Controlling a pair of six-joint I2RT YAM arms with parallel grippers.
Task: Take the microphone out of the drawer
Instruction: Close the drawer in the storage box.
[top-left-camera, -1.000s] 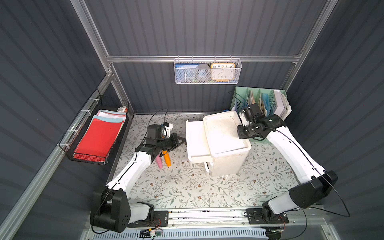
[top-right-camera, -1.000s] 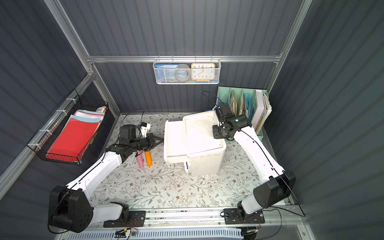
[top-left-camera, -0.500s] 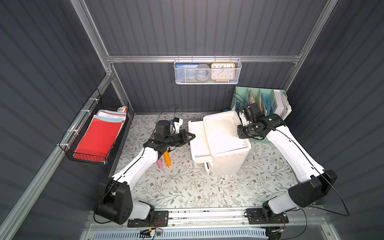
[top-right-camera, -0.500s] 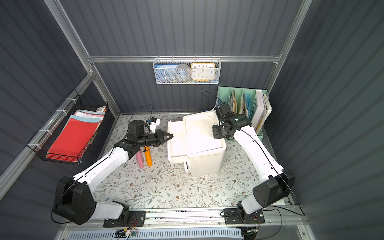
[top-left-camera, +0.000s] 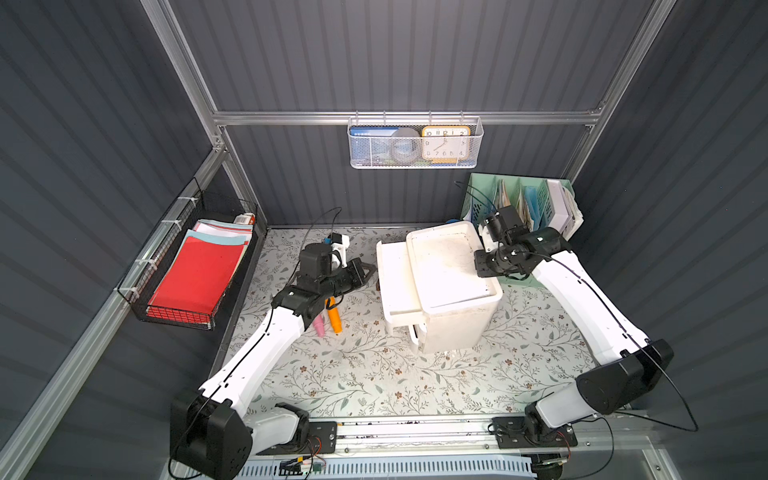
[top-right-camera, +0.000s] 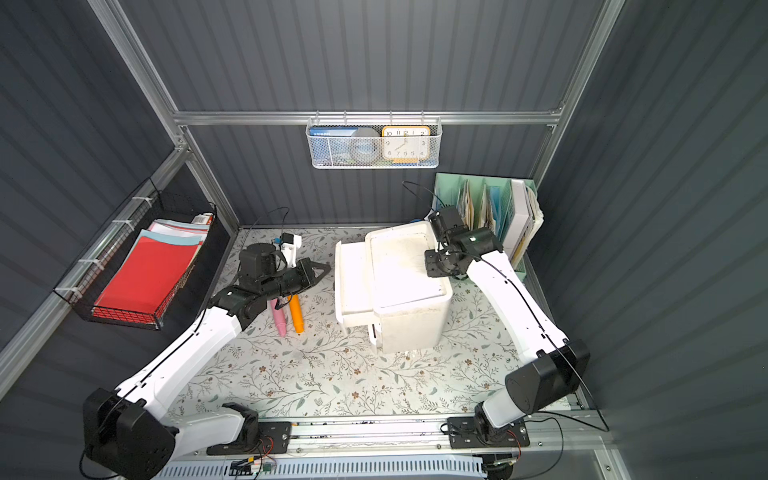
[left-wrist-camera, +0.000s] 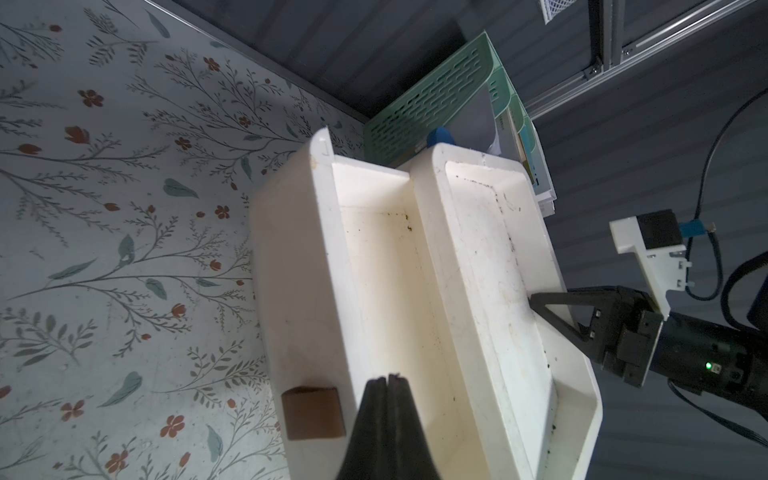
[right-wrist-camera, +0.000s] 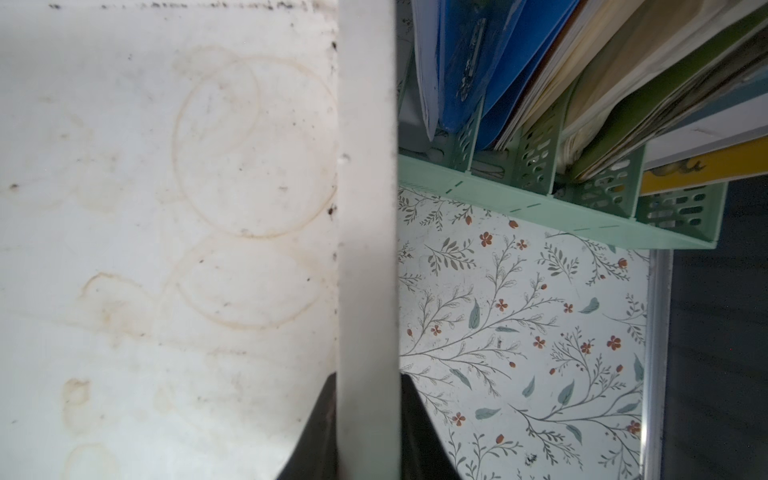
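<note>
The white drawer (top-left-camera: 392, 274) (top-right-camera: 351, 274) stands pulled out to the left of its white cabinet (top-left-camera: 449, 266) (top-right-camera: 405, 266). In the left wrist view the part of the drawer's inside (left-wrist-camera: 386, 270) that shows is bare, and the microphone is out of view. My left gripper (top-left-camera: 370, 268) (top-right-camera: 326, 268) (left-wrist-camera: 388, 378) is shut and empty, its tip at the drawer's front wall beside the brown handle (left-wrist-camera: 313, 411). My right gripper (top-left-camera: 478, 264) (top-right-camera: 428, 264) (right-wrist-camera: 368, 382) is shut on the raised rim (right-wrist-camera: 368, 208) of the cabinet's top.
A pink marker (top-left-camera: 319, 326) and an orange marker (top-left-camera: 334, 320) lie on the floral mat under my left arm. A green file rack (top-left-camera: 536, 203) stands behind the cabinet. A wire basket of red folders (top-left-camera: 195, 274) hangs on the left wall, a mesh basket with a clock (top-left-camera: 415, 143) on the back wall.
My left gripper has pushed the drawer in a little and drawn back left. The right arm has not moved.
</note>
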